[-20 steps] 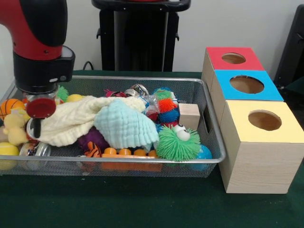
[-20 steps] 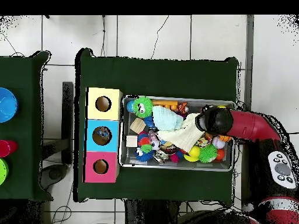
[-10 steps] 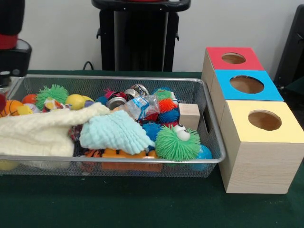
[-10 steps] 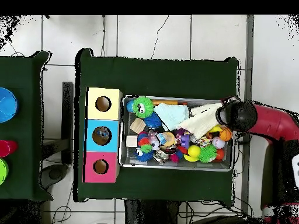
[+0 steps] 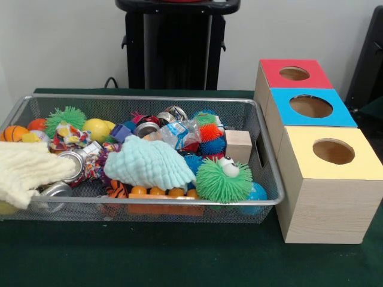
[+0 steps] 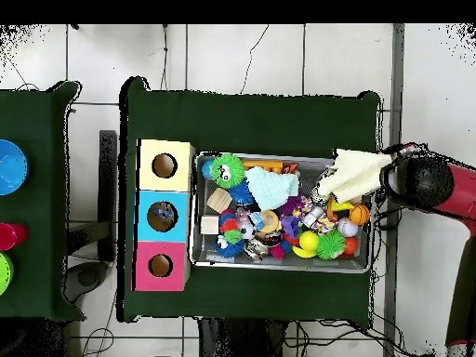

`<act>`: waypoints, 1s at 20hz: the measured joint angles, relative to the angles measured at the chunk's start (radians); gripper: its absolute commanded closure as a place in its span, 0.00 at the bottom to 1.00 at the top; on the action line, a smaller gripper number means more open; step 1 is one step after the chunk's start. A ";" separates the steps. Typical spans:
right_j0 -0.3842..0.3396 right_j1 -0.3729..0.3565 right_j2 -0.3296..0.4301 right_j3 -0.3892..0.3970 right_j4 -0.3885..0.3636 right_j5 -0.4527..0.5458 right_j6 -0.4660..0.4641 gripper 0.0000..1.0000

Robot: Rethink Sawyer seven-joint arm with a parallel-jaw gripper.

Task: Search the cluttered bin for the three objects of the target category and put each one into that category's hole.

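A wire bin holds several mixed toys, balls, metal cans and a wooden block. A mint cloth lies over the bin's middle. A cream cloth hangs over the bin's left end in the front view. Overhead, the same cream cloth stretches past the bin's right rim to my gripper, which is shut on it under the red arm's end. The gripper is out of the front view. Three boxes with round holes stand beside the bin: yellow, blue and red.
A green spiky ball with eyes and a blue ball sit at the bin's end nearest the boxes. Orange pieces line the front wall. The green table ends just beyond the bin under the arm.
My arm has pulled away from the boxes and out of the front view, dragging the cream cloth off the pile to the bin's end. Cans, balls and toys beneath it now show.
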 measured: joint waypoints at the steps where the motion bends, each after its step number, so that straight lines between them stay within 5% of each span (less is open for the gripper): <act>1: 0.001 -0.005 -0.003 0.002 0.000 0.000 0.000 1.00; 8: 0.021 -0.075 -0.047 0.126 0.049 0.000 0.000 1.00; 20: 0.071 -0.118 -0.097 0.383 0.270 -0.001 0.000 1.00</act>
